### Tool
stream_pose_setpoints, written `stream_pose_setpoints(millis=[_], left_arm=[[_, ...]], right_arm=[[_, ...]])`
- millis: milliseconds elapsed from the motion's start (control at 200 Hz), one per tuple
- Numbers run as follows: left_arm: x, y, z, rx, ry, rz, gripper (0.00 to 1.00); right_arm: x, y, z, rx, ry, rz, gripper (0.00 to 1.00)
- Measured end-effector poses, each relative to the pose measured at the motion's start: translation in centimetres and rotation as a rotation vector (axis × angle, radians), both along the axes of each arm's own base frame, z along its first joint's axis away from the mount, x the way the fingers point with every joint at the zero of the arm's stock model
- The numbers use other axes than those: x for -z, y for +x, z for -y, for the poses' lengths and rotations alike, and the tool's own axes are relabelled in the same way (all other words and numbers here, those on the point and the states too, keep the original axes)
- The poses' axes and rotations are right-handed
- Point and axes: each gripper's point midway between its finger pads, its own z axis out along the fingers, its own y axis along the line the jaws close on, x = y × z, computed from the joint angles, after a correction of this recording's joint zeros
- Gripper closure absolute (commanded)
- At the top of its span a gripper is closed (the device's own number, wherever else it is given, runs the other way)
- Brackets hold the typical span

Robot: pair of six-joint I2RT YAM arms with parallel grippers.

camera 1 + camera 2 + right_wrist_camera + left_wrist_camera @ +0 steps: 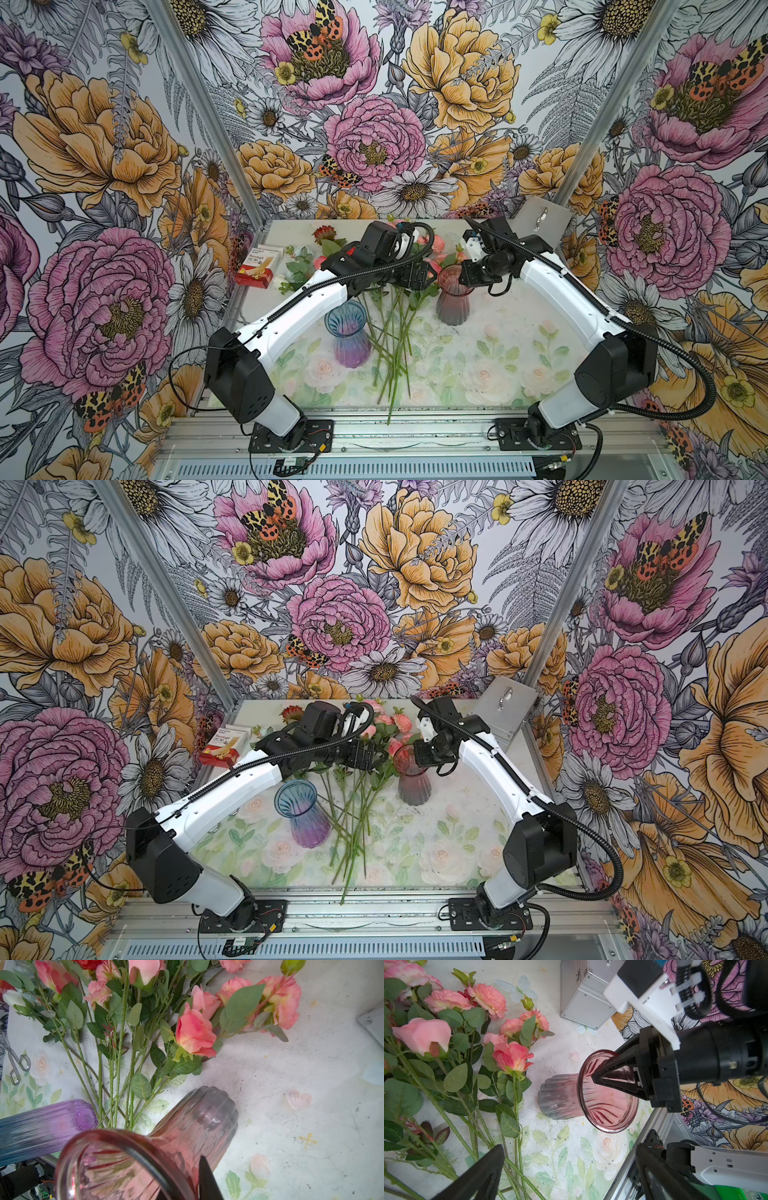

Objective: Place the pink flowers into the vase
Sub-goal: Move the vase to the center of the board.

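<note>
Stems of the pink flowers [394, 332] reach the near edge of the table [523, 332], blooms far, just left of the pink vase [453, 309]; right gripper [593, 1080] narrow, pinching its rim; left gripper [569, 1145] wide, empty, over the stems.

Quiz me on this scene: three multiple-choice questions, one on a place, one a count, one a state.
1. Where do the pink flowers lie?
A) inside a vase
B) flat on the table between the vases
C) held in the air
2. How many vases stand on the table?
A) three
B) one
C) two
3. How is the left gripper?
A) open
B) shut on a stem
C) shut on a vase
Answers: 1 B, stems and blooms rest on the tabletop; 2 C, a blue vase and a pink vase; 3 A, its jaws stand wide apart.
</note>
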Motion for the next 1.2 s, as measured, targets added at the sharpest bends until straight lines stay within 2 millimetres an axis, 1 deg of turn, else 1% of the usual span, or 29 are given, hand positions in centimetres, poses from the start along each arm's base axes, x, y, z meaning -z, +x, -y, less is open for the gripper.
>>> stream_pose_setpoints(millis=[185, 325, 420, 530, 635, 760, 911, 1141, 1196], left_arm=[[0.0, 0.0, 0.0, 0.000, 0.000, 0.000, 0.01], [0.0, 0.0, 0.0, 0.000, 0.000, 0.001, 0.01], [0.0, 0.0, 0.0, 0.001, 0.000, 0.000, 0.01], [-0.2, -0.1, 0.2, 0.012, -0.004, 0.002, 0.01], [-1.0, 0.0, 0.8, 0.033, -0.014, 0.024, 0.01], [-2.3, -0.2, 1.5, 0.062, -0.038, 0.048, 0.01], [-3.2, -0.3, 1.8, 0.088, -0.053, 0.071, 0.01], [-3.0, -0.4, 1.9, 0.103, -0.052, 0.072, 0.01], [-3.0, -0.4, 1.9, 0.107, -0.050, 0.076, 0.01]], right_arm=[[-0.1, -0.2, 0.4, 0.010, -0.006, 0.005, 1.00], [0.0, -0.6, 1.4, 0.051, 0.016, -0.011, 1.00], [0.0, -0.4, 3.2, 0.112, 0.030, -0.021, 1.00], [-0.1, 0.1, 6.4, 0.209, 0.034, -0.026, 1.00], [-0.1, 0.6, 9.3, 0.290, 0.009, -0.016, 1.00], [-0.1, 1.0, 11.7, 0.367, 0.016, -0.019, 1.00], [0.2, 1.4, 13.4, 0.437, 0.060, -0.045, 1.00], [0.6, 2.4, 15.0, 0.532, 0.137, -0.101, 0.97], [0.6, 2.7, 15.1, 0.540, 0.141, -0.096, 0.94]])
